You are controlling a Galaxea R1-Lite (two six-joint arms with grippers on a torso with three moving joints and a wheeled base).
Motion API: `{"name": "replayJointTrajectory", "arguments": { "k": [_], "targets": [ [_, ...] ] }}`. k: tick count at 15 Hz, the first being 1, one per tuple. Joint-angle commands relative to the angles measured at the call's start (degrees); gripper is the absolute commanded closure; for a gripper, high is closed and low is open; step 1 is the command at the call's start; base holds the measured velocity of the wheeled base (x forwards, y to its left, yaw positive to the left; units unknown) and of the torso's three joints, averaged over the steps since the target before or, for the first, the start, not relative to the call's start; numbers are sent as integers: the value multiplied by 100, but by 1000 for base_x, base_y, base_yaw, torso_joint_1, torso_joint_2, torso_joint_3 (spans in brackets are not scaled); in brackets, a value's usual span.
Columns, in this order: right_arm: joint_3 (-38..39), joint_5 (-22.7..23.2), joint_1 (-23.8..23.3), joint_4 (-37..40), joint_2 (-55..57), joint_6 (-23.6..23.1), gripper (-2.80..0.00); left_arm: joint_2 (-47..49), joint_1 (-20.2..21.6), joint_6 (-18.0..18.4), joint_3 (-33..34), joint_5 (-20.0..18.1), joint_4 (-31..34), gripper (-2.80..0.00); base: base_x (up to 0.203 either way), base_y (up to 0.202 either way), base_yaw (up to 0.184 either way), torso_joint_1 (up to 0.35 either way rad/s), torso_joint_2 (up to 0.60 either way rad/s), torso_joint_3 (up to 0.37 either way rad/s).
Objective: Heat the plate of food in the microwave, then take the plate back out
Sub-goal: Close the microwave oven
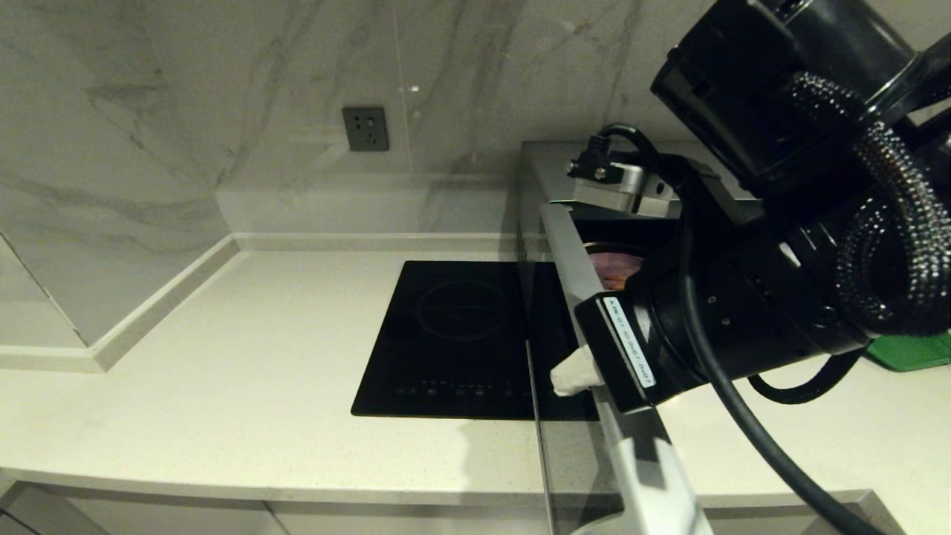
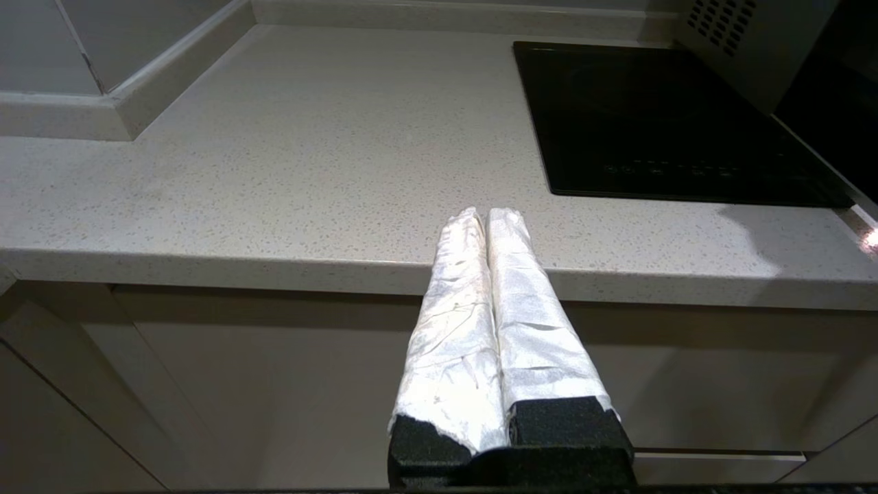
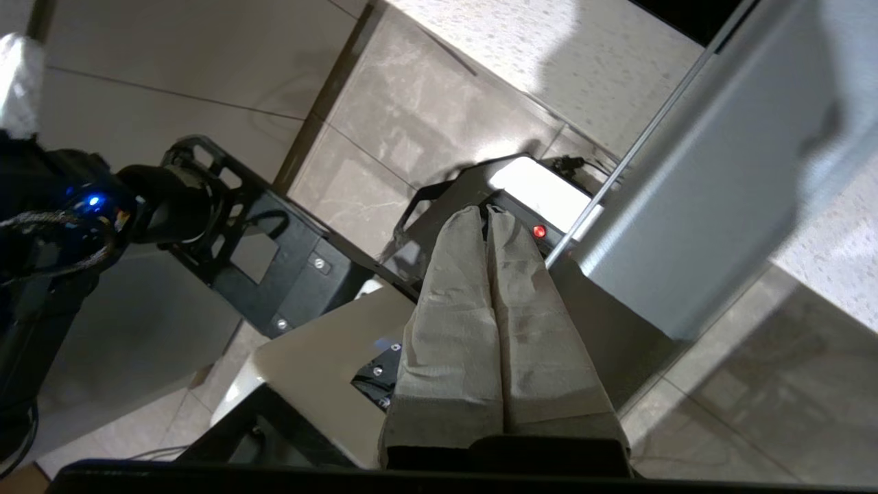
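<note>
Reaching over the counter's (image 1: 223, 357) front edge, the right gripper (image 1: 570, 374), fingers pressed together and empty, angles beside the microwave's (image 1: 568, 245) open door; the left gripper (image 2: 485, 218), also closed, is held higher than that edge.

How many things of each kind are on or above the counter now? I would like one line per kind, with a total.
Microwave with its door swung open: 1
Plate of food inside it: 1
Induction hob: 1
Green tray: 1
Wall socket: 1
Grippers, left gripper and right gripper, both shut and empty: 2
Total: 7
</note>
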Motion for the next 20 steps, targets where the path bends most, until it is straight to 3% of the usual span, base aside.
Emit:
{"name": "replayJointTrajectory", "arguments": {
  "k": [1,6,9,15,20],
  "targets": [
    [235,-26,-30,24,-212,104,0,0,0,-3,1,1,-2,0,0,0,0,0,0,0],
    [892,-61,-303,-12,-809,298,0,0,0,-3,1,1,-2,0,0,0,0,0,0,0],
    [1724,-260,-670,-161,-1258,339,0,0,0,-3,1,1,-2,0,0,0,0,0,0,0],
    [3340,-308,-1902,-1112,-2266,348,0,0,0,-3,1,1,-2,0,0,0,0,0,0,0],
    [4217,-324,-2405,-2054,-2593,341,0,0,0,-3,1,1,6,0,0,0,0,0,0,0]
  ]
}}
